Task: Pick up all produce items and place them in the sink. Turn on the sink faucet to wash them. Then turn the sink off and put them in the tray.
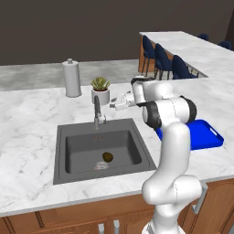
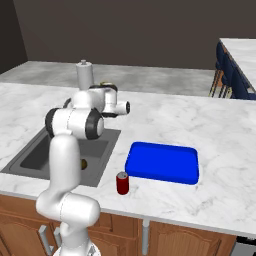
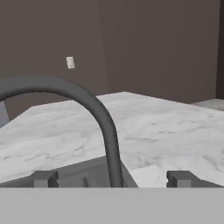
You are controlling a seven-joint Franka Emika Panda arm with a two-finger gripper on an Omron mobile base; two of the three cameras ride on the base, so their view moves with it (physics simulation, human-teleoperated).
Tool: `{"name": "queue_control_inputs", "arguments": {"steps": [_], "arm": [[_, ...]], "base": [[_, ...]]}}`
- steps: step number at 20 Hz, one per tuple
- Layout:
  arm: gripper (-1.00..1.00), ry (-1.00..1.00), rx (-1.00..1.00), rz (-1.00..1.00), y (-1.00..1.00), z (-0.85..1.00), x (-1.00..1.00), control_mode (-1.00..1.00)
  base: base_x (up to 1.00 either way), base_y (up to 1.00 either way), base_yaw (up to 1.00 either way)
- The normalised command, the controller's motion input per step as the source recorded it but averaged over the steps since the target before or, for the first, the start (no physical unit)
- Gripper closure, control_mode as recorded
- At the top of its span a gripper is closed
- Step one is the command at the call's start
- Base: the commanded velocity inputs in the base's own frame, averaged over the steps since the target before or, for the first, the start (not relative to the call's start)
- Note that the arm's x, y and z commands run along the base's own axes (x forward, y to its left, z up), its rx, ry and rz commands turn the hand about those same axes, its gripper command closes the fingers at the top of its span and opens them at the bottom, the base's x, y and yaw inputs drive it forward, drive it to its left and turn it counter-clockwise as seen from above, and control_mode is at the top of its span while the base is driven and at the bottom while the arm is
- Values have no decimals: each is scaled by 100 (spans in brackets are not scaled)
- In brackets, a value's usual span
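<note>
Down in the sink [image 1: 68, 155], the brown-olive produce lump [image 1: 107, 156] lies beside the round drain [image 1: 101, 165]. My gripper [image 3: 112, 178] hangs level beside the faucet [image 1: 97, 112], jaws spread wide and empty, the gooseneck rising between my fingertips [image 3: 44, 178]. The blue tray [image 2: 162, 162] sits on the counter, right of the basin.

sink [image 1: 61, 151]: dark grey | produce [image 1: 107, 156]: brown-olive | faucet [image 1: 97, 112]: grey metal | tray [image 2: 162, 162]: bright blue | tabletop [image 1: 27, 114]: white marble, grey veins | can [image 2: 122, 183]: red | roll [image 1: 71, 78]: white | chairs [image 1: 162, 59]: dark blue
</note>
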Motion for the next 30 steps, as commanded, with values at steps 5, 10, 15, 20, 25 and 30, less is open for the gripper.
{"name": "queue_control_inputs", "arguments": {"steps": [5,10,15,20,25,30], "arm": [[-100,-4,-4,-2,-10,50,-77,-100],[-100,-3,-4,-7,-11,49,-86,-100],[-100,-1,-4,-10,-9,48,-88,-100],[-100,0,-5,-15,-1,33,-92,-100],[-100,4,-7,-17,0,22,-86,-100],[-100,11,-6,-19,0,11,-77,-100]], "base": [[0,0,0],[0,0,0],[0,0,0],[0,0,0],[0,0,0],[0,0,0]]}}
